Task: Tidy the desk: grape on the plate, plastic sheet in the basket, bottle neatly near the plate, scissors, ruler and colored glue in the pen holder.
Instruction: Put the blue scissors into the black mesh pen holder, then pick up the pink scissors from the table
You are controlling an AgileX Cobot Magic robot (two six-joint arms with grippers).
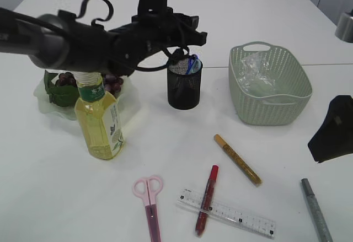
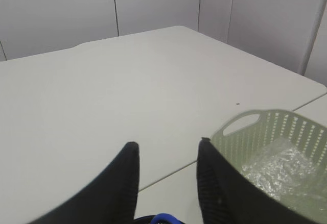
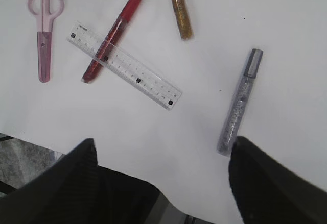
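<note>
Three glue sticks [image 1: 237, 159], scissors [image 1: 149, 204] and ruler [image 1: 226, 213] are lying nearest, silver stick cut off at the frame edge. Right gripper [image 3: 161, 152] is hanging spread above them. Farther, left gripper [image 2: 168, 155] is hovering parted over the pen holder [image 1: 184, 85], partly hiding grapes [image 1: 113, 82] behind the bottle [image 1: 99, 121]; plastic sheet [image 1: 256, 74] is sitting in the basket [image 1: 276, 107].

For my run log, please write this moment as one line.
left gripper: open above pen holder | right gripper: open, empty | scissors, ruler: on table | plastic sheet: in basket

A white table [image 1: 265, 10] stands before pale grey panelled walls [image 2: 153, 4].
</note>
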